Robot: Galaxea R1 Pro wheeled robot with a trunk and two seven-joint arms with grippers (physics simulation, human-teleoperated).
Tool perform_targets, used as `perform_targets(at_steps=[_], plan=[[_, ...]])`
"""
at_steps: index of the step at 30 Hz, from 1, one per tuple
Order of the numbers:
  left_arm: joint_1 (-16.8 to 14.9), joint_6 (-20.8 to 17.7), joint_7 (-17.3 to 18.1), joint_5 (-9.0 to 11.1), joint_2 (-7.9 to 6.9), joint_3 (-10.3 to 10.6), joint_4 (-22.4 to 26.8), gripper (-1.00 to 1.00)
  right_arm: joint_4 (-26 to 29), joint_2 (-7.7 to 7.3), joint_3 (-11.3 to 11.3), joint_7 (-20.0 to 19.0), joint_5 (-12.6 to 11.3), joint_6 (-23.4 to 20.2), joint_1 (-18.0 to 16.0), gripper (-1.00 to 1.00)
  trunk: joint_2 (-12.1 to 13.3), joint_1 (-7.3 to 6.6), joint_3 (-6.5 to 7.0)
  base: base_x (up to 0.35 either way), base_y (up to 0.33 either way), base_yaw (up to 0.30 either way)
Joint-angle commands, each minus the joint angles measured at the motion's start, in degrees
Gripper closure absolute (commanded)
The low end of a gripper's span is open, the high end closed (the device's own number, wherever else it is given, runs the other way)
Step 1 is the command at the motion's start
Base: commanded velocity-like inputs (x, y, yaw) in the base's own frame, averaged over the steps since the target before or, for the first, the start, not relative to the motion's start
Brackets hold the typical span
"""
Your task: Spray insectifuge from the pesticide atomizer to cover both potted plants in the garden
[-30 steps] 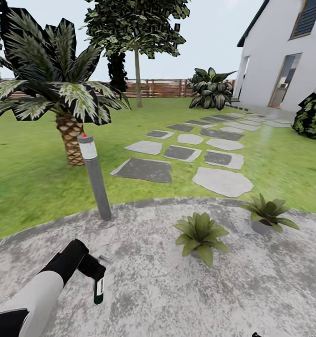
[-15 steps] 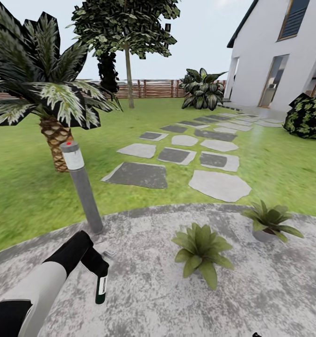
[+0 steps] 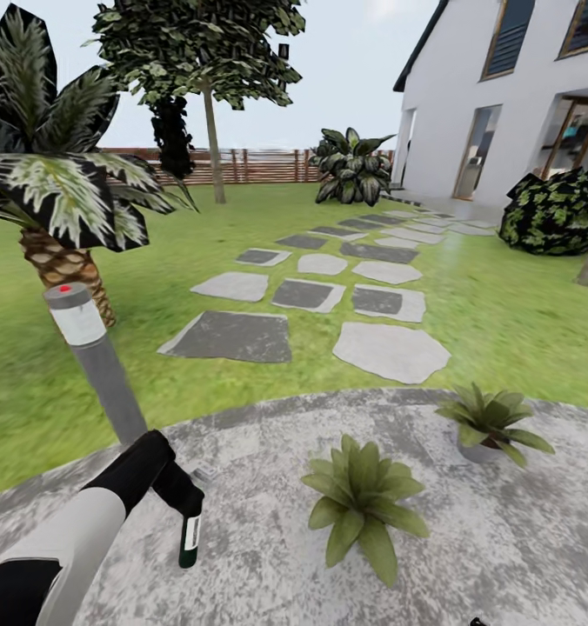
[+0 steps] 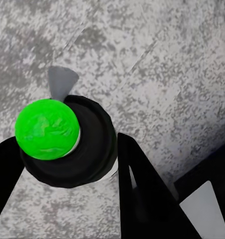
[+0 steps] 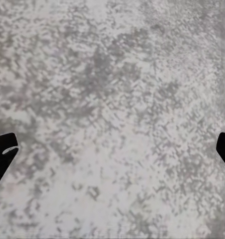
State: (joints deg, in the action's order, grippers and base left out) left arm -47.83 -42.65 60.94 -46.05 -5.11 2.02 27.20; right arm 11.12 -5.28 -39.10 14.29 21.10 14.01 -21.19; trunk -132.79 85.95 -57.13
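Now the pesticide atomizer [image 3: 189,539] hangs upright in the left gripper [image 3: 183,504], whose two dark fingers [image 4: 137,184] are pressed against either side of the bottle, its bright green tip facing up. Over the last second the whole view has swung, so the camera has moved rather than the plants; the bottle sits in the same clamp as before. The nearer potted plant [image 3: 364,500] now lies closer, ahead and to the right of that hand, and the second potted plant [image 3: 490,422] stands further off beyond it. I judge the robot is closing in to spray. The right gripper [image 5: 112,149] is spread wide and empty above bare paving.
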Motion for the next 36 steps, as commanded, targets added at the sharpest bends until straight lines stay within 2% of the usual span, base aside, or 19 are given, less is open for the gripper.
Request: perform_targets(at_steps=[1, 6, 12, 15, 17, 19, 20, 24, 25, 29, 30, 36], plan=[[0.0, -0.4, 0.4, -0.2, -0.03, 0.2, 0.1, 1.00, -0.1, 0.01, -0.4, 0.1, 0.6, 0.2, -0.1, -1.00, 0.0, 0.02, -0.03, 0.241, -0.193, -0.287], [0.2, -0.4, 0.4, -0.2, 0.04, 0.8, 0.1, 1.00, -0.1, 0.01, -0.5, 0.1, 0.6, 0.3, -0.1, -1.00, 0.0, 0.02, 0.11, 0.193, -0.228, -0.288], [0.2, -0.5, 1.7, 0.1, -0.04, 5.7, -0.4, 1.00, -0.1, 0.01, -0.5, 0.1, 0.5, 0.3, -0.1, -1.00, 0.0, 0.02, 0.28, 0.065, -0.108, -0.288], [0.0, -0.2, 6.2, 0.0, -0.32, 7.7, -0.3, 1.00, -0.1, -0.02, -0.5, 0.1, 0.5, 0.3, -0.1, -1.00, 0.0, 0.02, 0.36, 0.006, -0.010, -0.288], [-0.2, 0.0, 10.0, -0.5, -0.59, 9.9, 0.0, 1.00, -0.1, -0.05, -0.5, 0.1, 0.5, 0.3, -0.1, -1.00, 0.0, 0.02, 0.41, 0.002, -0.003, -0.288], [-0.3, 0.1, 13.0, -1.8, -1.09, 11.9, 0.1, 1.00, -0.1, -0.06, -0.5, 0.1, 0.5, 0.3, -0.1, -1.00, 0.0, 0.02, 0.47, 0.001, -0.001, -0.288], [-0.4, 0.2, 14.8, -3.1, -1.33, 12.7, 0.2, 1.00, 0.0, -0.07, -0.5, 0.1, 0.5, 0.3, -0.1, -1.00, 0.0, 0.02, 0.50, 0.000, -0.001, -0.285], [-0.4, 0.1, 17.7, -6.4, -1.33, 13.6, 0.7, 1.00, 0.0, -0.08, -0.5, 0.1, 0.5, 0.3, -0.1, -1.00, 0.0, 0.02, 0.56, 0.000, 0.000, -0.149], [-0.2, 0.3, 13.4, -7.7, -2.64, 13.1, 1.0, 1.00, 0.3, -3.31, -0.4, -4.9, 5.4, 0.7, 0.1, -1.00, 0.0, 0.02, 0.56, 0.000, 0.000, 0.000], [-0.2, 0.4, 13.3, -7.6, -2.66, 13.0, 1.0, 1.00, 0.4, -4.37, -0.4, -10.8, 5.6, 4.8, 0.1, -1.00, 0.0, 0.02, 0.56, 0.000, 0.000, 0.000], [-0.2, 0.4, 13.3, -7.6, -2.71, 13.1, 1.0, 1.00, 0.3, -4.70, -0.5, -14.4, 5.5, 6.5, 0.1, -1.00, 0.0, 0.02, 0.56, 0.000, 0.000, 0.000], [-0.3, 0.5, 13.3, -7.5, -2.48, 13.0, 1.1, 1.00, 0.3, -4.74, -0.5, -14.7, 5.4, 6.8, 0.1, -1.00, 0.0, 0.02, 0.56, 0.000, 0.000, 0.000]])
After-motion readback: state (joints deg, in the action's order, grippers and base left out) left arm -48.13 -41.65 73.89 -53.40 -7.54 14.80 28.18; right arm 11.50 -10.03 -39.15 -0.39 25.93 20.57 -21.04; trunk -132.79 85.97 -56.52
